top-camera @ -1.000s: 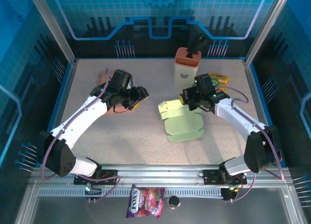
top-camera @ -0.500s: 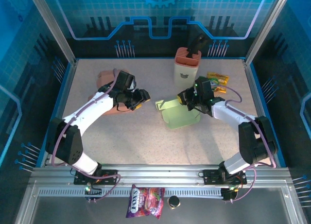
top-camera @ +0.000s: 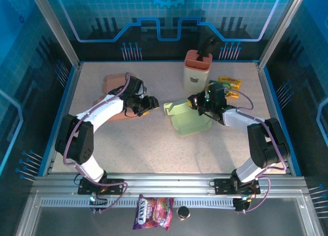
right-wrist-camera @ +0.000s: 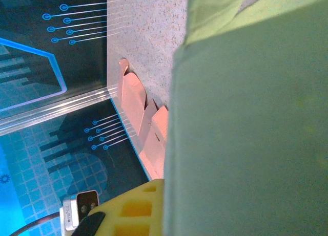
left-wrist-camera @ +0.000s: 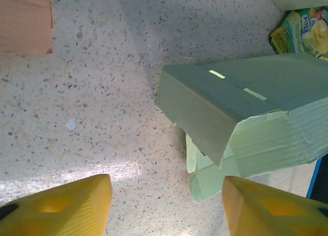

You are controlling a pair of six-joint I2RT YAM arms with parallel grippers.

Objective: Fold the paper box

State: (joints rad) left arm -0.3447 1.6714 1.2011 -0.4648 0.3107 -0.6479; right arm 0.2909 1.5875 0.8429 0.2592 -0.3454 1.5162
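Two grippers engaged: right gripper (top-camera: 198, 104) clenched on the green paper box (top-camera: 187, 121), one panel tilted up right of the table's (top-camera: 154, 159) middle, left gripper (top-camera: 149, 104) spread, empty, just beside — mid-fold; next probably needs the left pressing that raised wall over.

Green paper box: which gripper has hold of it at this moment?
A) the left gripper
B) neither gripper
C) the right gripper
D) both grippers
C: the right gripper is shut on the green paper box, while the left gripper stands open and apart from it.
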